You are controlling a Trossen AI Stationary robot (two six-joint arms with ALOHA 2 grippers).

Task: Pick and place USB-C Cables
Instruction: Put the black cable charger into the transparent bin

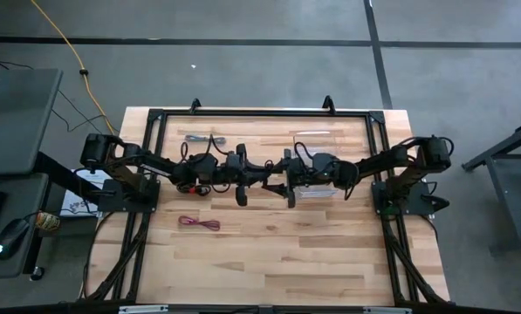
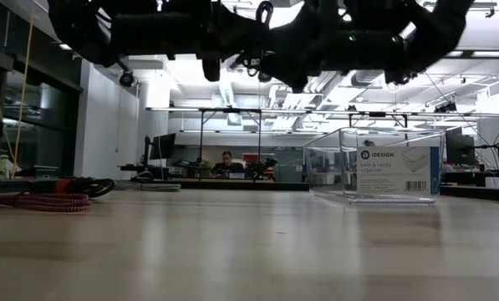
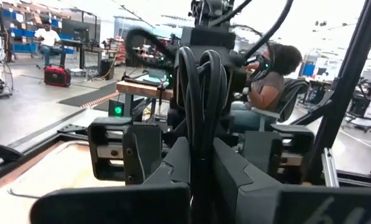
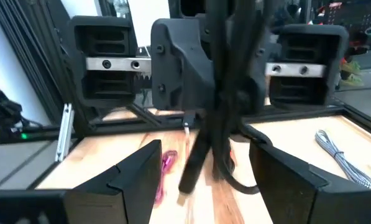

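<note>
Both arms are dark, near-black, built of rounded joint housings linked by slim segments, with loops of black cable running along them and arching over the wrists. The left gripper (image 3: pixel 201 168) has broad, flat, matte charcoal fingers with angled edges, and the right gripper (image 4: pixel 201 177) has the same wedge-shaped dark fingers. Seen from the right wrist, the facing gripper body is a blocky black housing with ribbed side vents, a toothed silver rack and bright metal bars set with dark round screws, and small green indicator lights glow on the arm housings.
</note>
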